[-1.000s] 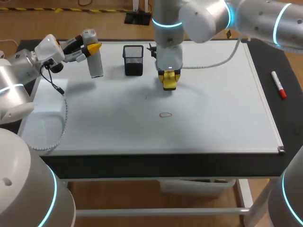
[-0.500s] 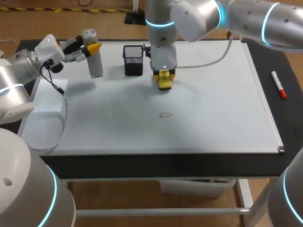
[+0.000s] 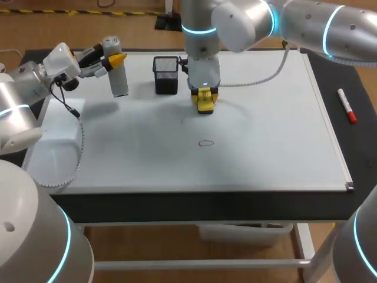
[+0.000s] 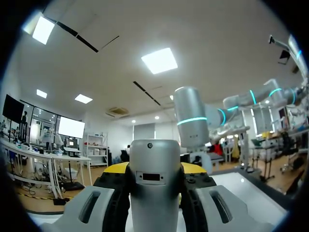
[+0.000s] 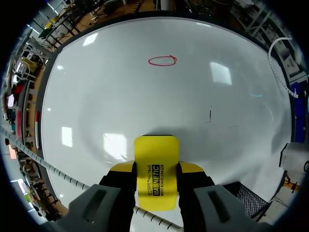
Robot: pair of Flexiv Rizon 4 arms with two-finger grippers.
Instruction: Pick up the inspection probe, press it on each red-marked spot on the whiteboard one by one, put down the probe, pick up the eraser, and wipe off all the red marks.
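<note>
We judge the wiping step to be in hand. Our right hand [image 3: 204, 100] is clamped on the flat yellow block eraser [image 5: 156, 162], with a finger against each side. It holds the eraser face-down over the white, metal-framed whiteboard [image 3: 277, 135], just beside the black wire-mesh pen cup [image 3: 166, 75]. We cannot tell whether the eraser touches the board. One thin red oval mark [image 3: 205, 142] lies on the board, apart from the eraser and nearer the front edge. The next move, we think, calls for carrying the eraser to that oval, pressing it flat and rubbing across it. Our left hand [image 3: 111, 59] is closed on the grey cylindrical inspection probe [image 3: 119, 79], which is upright near the board's far left corner and not yet released.
</note>
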